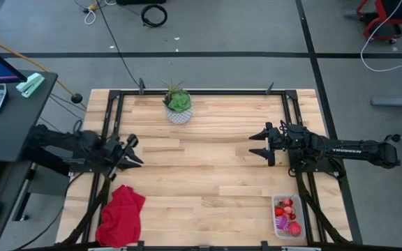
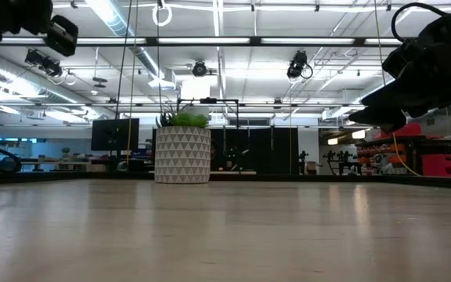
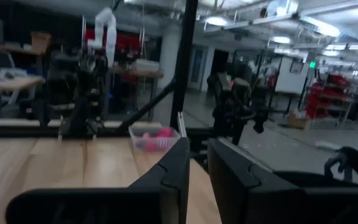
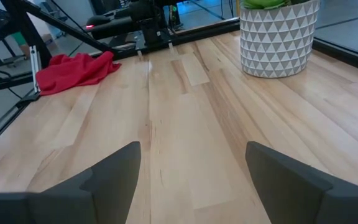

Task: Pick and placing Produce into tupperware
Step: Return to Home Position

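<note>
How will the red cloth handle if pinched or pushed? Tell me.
The red cloth lies crumpled in folds, so it is likely floppy and would drape. It looks thin, so probably light. Pushed, it would likely bunch rather than slide.

A white plant pot (image 2: pixel 182 155) with a triangle pattern is seen standing upright at the far side of the wooden table (image 2: pixel 225 235), topped by green leaves (image 2: pixel 183 119). The dark left arm (image 2: pixel 22 19) is seen high to the pot's left, well apart from it. The right arm (image 2: pixel 433 66) is held high to the pot's right. Behind the pot, a black frame (image 2: pixel 218 100) is shown under ceiling lights (image 2: pixel 233 41).
</note>
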